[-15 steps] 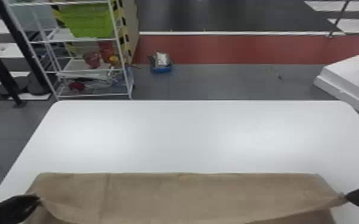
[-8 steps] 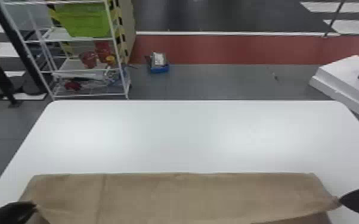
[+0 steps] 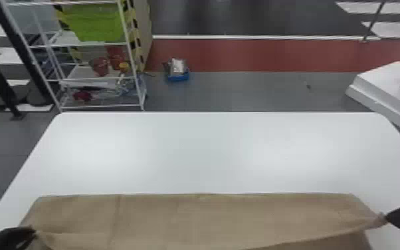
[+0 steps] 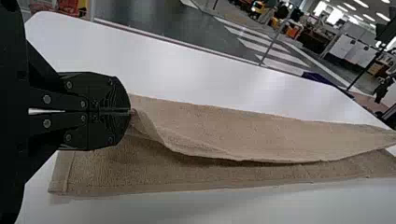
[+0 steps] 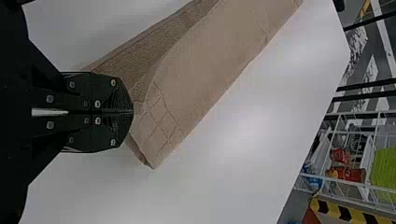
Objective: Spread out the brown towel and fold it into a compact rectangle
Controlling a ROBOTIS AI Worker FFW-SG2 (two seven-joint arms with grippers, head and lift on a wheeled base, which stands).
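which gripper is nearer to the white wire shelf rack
Left: the left gripper pinches the left end of the brown towel, on the same side as the rack; the right gripper pinches the right end, farther across.

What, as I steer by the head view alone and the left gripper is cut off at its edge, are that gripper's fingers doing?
Observer: Left wrist view: the left gripper is shut on the brown towel's upper layer.
Operator: And the right gripper's fingers?
Observer: Right wrist view: the right gripper's two fingers are closed together at the towel.
Operator: Where's the lower layer's near edge?
Observer: Left wrist view: it lies along the white table.
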